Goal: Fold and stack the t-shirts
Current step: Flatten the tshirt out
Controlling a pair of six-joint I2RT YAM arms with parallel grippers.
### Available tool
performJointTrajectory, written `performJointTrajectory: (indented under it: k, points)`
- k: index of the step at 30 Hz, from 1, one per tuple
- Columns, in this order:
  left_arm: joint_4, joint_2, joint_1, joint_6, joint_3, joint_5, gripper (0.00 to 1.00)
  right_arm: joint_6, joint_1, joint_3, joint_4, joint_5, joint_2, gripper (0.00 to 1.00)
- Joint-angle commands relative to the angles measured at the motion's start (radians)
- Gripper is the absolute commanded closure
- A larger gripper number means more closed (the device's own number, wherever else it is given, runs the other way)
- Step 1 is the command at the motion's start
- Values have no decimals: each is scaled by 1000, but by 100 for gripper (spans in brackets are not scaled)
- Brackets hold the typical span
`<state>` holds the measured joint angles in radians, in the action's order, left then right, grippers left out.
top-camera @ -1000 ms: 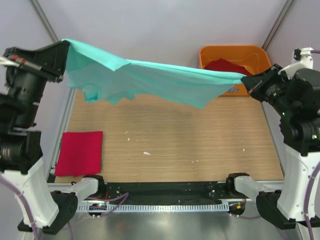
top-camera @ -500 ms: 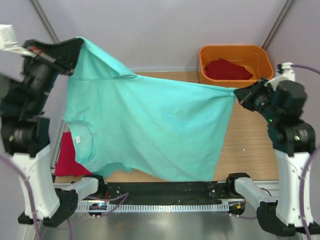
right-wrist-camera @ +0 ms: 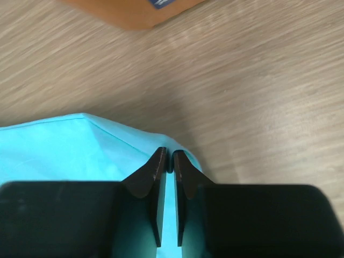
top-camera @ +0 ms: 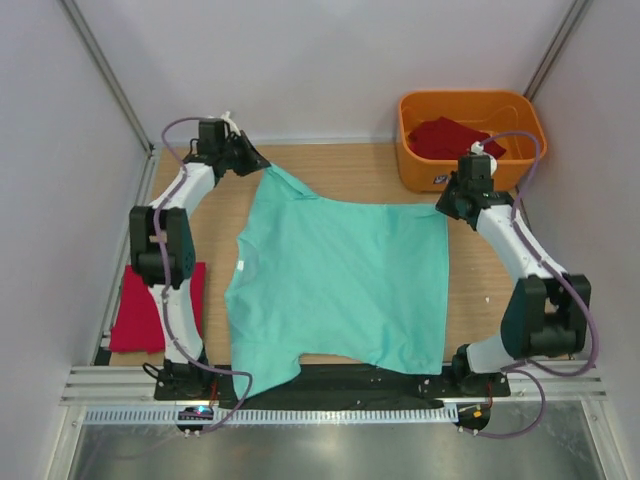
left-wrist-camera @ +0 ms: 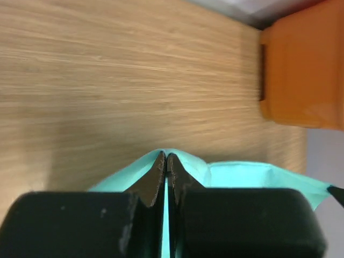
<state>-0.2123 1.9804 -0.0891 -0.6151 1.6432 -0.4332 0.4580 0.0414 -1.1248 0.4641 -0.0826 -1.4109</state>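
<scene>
Teal t-shirt (top-camera: 340, 280) lowered onto table (top-camera: 340, 180), left hand (top-camera: 260, 164), right hand (top-camera: 446, 208) pinching its corners, orange tub (top-camera: 415, 170) nearby

mint-green t-shirt (top-camera: 340, 280) spread flat, folded red t-shirt (top-camera: 133, 312) at its left

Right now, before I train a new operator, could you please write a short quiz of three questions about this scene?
1. True or false: the left gripper and the right gripper are each shut on the mint-green t-shirt.
2. What lies in the orange tub? A) a red t-shirt B) a mint-green shirt C) nothing
3. Fill in: the folded red t-shirt lies on the robot's ___ side.

Key: 1 true; 2 A; 3 left.
</scene>
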Motion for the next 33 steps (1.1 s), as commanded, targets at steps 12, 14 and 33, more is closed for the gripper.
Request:
performJointTrajectory:
  k: [12,14,33]
  points:
    - [-215,315,-17,110,544,181,33,-101,-8,-369,105,-191,-312,43]
    - [-260,250,-24,141,527,206,10,-93,14,-343,136,-145,-275,40]
    - [-545,-84,-224,126,-196,463,50,7,341,99,139,52,-77,38]
